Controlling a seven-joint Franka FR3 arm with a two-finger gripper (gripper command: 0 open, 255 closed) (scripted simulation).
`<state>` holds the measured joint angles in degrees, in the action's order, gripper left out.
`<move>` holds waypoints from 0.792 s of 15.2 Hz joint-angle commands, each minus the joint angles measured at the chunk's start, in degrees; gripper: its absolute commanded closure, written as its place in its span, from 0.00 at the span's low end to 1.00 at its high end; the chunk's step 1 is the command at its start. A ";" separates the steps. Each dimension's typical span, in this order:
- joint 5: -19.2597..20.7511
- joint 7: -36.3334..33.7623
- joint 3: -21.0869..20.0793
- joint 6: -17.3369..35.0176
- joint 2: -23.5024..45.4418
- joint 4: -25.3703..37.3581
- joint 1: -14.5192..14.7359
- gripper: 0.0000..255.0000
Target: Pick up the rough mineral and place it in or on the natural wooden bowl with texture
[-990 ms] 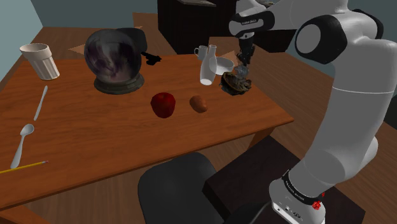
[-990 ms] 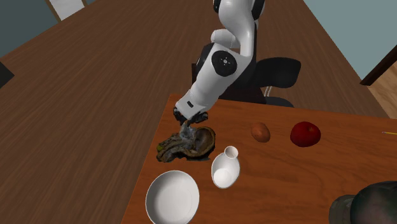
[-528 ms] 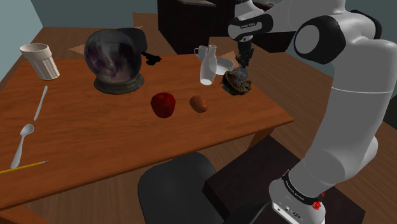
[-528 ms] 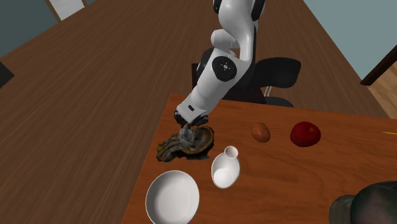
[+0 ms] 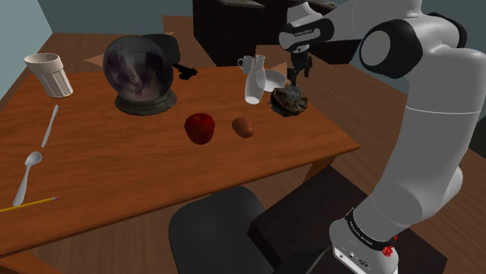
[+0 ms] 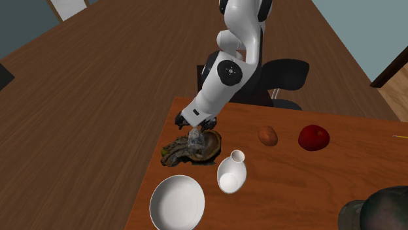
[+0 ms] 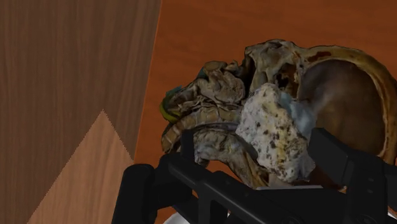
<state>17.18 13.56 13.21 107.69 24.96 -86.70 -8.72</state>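
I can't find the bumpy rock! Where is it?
In the shoulder view the pale rough mineral rests on the wooden bowl, right of the white vase, below the end effector.

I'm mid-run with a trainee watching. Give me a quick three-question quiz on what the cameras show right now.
1. True or false: the gripper is shut on the pale rough mineral.
2. The mineral lies A) beside, B) on, C) under the gnarled wooden bowl. Which?
3. Fill the gap: in the shoulder view, the red apple lies to the ___ of the small brown lump.
Key: 1 false, it is open; 2 B; 3 left.
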 commanded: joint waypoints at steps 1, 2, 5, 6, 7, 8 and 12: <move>-0.03 0.02 -0.02 -0.26 0.04 0.29 0.03 0.00; -0.11 0.14 -0.13 -2.04 -0.17 1.78 0.36 0.00; -0.38 0.55 -0.43 -7.17 -0.30 6.60 1.21 0.00; -0.38 0.55 -0.43 -7.17 -0.30 6.60 1.21 0.00; -0.38 0.55 -0.43 -7.17 -0.31 6.59 1.21 0.00; -0.38 0.55 -0.43 -7.17 -0.30 6.60 1.21 0.00; -0.38 0.55 -0.43 -7.17 -0.30 6.60 1.21 0.00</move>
<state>16.80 14.11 12.77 100.53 24.66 -80.10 -7.51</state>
